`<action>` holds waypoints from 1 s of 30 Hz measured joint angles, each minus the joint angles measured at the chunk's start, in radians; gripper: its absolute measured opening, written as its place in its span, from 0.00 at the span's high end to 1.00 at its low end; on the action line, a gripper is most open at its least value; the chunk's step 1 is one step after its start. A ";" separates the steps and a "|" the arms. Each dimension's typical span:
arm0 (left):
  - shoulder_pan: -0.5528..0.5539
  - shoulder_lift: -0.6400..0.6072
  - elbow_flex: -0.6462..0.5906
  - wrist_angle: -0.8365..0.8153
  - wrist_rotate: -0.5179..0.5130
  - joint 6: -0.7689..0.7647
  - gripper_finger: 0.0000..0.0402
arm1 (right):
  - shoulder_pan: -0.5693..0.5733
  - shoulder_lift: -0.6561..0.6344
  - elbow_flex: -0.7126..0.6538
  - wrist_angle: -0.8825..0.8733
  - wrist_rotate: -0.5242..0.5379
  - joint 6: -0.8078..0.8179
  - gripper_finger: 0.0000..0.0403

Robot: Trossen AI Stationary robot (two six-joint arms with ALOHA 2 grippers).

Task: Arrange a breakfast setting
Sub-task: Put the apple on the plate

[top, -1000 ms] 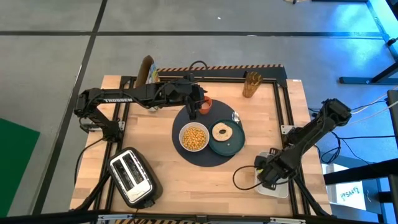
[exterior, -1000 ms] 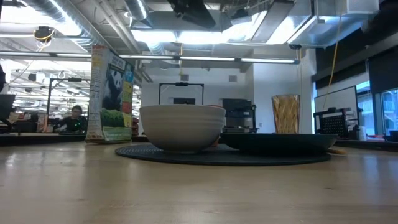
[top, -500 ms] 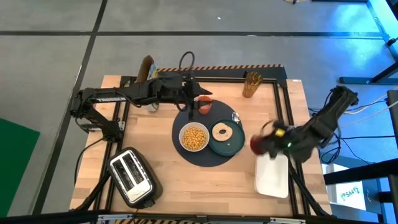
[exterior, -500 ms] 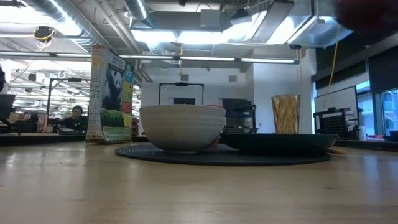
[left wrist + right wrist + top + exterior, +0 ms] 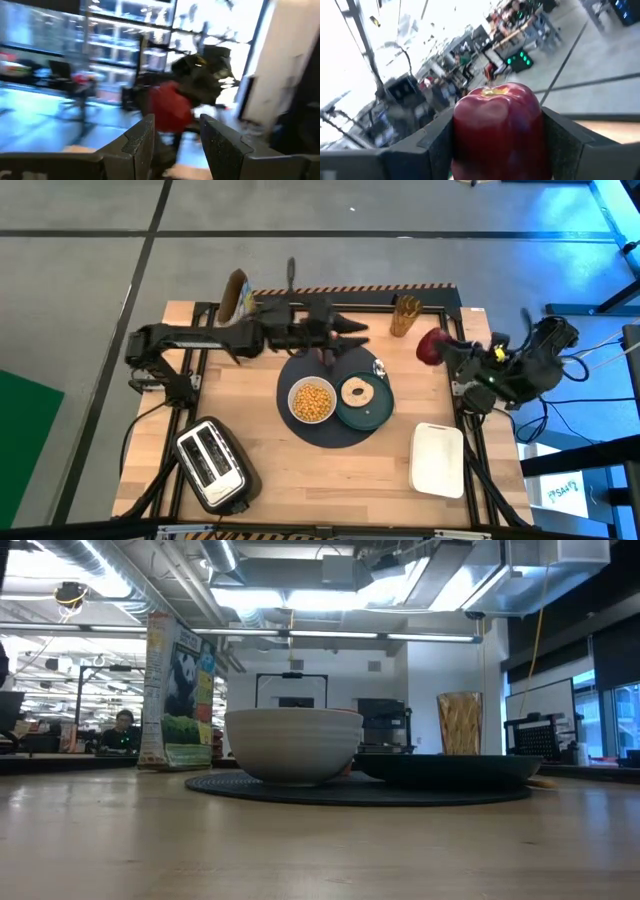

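My white bowl (image 5: 312,401) holds yellow cereal (image 5: 313,399) and my teal plate (image 5: 365,405) the toasted ring (image 5: 356,392), while my right gripper (image 5: 447,350) clamps the dark-red fruit (image 5: 498,131) above the table's right edge, and my left gripper (image 5: 345,335) hangs open over the mat's (image 5: 330,433) far edge.

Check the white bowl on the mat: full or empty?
Filled. From above, the white bowl holds yellow cereal covering its inside. It sits upright on the dark mat, beside the teal plate.
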 joint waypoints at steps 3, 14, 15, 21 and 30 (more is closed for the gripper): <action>0.002 0.071 -0.001 0.125 0.067 -0.107 0.62 | -0.066 0.012 0.000 0.190 -0.057 -0.168 0.43; 0.022 0.256 -0.001 0.592 0.230 -0.388 0.62 | -0.332 0.047 0.000 0.520 -0.619 -0.407 0.42; 0.021 0.263 -0.001 0.614 0.212 -0.384 0.62 | -0.353 0.057 0.000 0.534 -0.650 -0.407 0.42; 0.011 0.297 0.019 0.646 0.187 -0.320 0.62 | -0.495 0.134 0.000 0.636 -0.868 -0.401 0.42; -0.012 0.293 0.091 0.599 0.193 -0.115 0.62 | -0.609 0.197 -0.001 0.664 -1.022 -0.247 0.42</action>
